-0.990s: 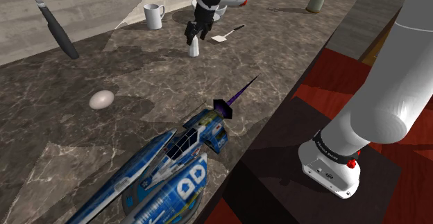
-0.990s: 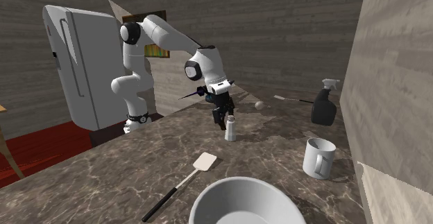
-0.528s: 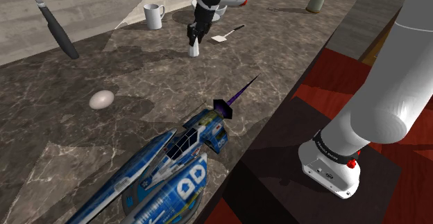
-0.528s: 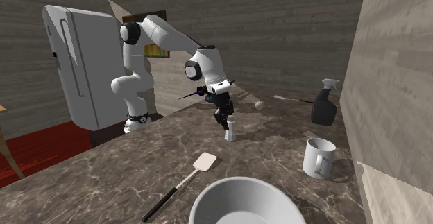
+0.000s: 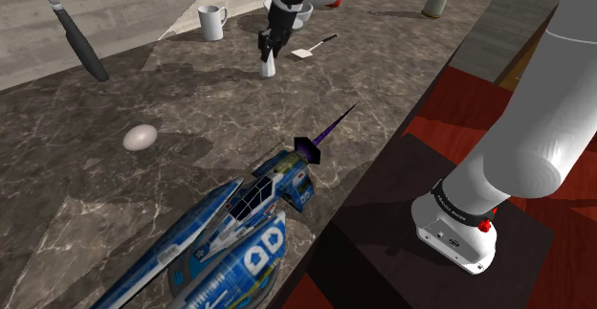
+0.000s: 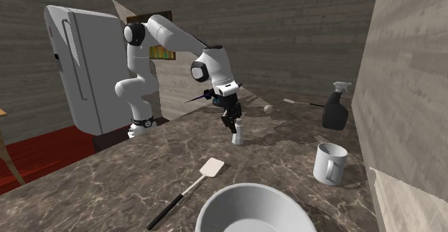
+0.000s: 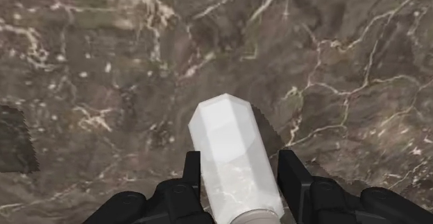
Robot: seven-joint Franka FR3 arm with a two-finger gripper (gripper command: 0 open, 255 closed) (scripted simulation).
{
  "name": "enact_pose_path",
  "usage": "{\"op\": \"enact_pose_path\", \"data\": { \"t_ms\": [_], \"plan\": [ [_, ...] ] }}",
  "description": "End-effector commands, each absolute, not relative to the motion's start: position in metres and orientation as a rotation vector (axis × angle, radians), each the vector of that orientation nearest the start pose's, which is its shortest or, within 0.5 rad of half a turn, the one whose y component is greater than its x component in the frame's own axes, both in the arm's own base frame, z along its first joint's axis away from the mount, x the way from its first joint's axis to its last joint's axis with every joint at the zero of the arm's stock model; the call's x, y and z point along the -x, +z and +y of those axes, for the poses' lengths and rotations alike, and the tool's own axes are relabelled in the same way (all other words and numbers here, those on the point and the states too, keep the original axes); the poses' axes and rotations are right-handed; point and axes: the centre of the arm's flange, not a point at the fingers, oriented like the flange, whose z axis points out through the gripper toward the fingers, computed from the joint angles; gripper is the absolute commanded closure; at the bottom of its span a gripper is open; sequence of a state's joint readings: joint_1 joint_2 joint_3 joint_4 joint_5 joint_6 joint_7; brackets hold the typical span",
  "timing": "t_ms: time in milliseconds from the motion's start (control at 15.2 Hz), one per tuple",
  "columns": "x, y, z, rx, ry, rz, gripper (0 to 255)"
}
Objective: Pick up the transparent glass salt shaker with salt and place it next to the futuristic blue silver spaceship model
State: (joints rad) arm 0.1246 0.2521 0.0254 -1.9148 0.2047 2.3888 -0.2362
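Note:
The salt shaker (image 5: 269,66) is a small pale, white-looking bottle on the dark marble counter (image 5: 191,97), far from the stand. My black gripper (image 5: 267,49) comes down on it from above and is shut on its upper part. In the wrist view the shaker (image 7: 232,160) sits clasped between the two fingers (image 7: 192,177), with marble beneath. The second exterior view has the gripper (image 6: 234,123) gripping the shaker (image 6: 238,133) at mid-counter. The blue and silver spaceship model (image 5: 239,226), with a purple nose spike, lies near the counter's front edge in the shoulder view.
Close to the shaker lie a white spatula (image 5: 313,47) and a white mug (image 5: 211,22). A white oval object (image 5: 140,137) sits off to the left of shaker and spaceship in the shoulder view. A large bowl (image 6: 255,209), a dark spray bottle (image 6: 334,108) and a fridge (image 6: 79,65) are also around.
A second ago the fingers stood open around the shaker; they have since closed on it. The shaker has hardly shifted and the arm holds its place.

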Motion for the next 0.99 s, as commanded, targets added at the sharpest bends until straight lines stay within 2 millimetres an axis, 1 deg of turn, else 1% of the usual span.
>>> {"op": "enact_pose_path", "data": {
  "t_ms": [0, 924],
  "plan": [
    [-0.625, 0.396, 0.096, 2.947, -0.340, -0.371, 255],
    [-0.625, 0.470, 0.096, 2.947, -0.340, -0.371, 255]
  ]
}}
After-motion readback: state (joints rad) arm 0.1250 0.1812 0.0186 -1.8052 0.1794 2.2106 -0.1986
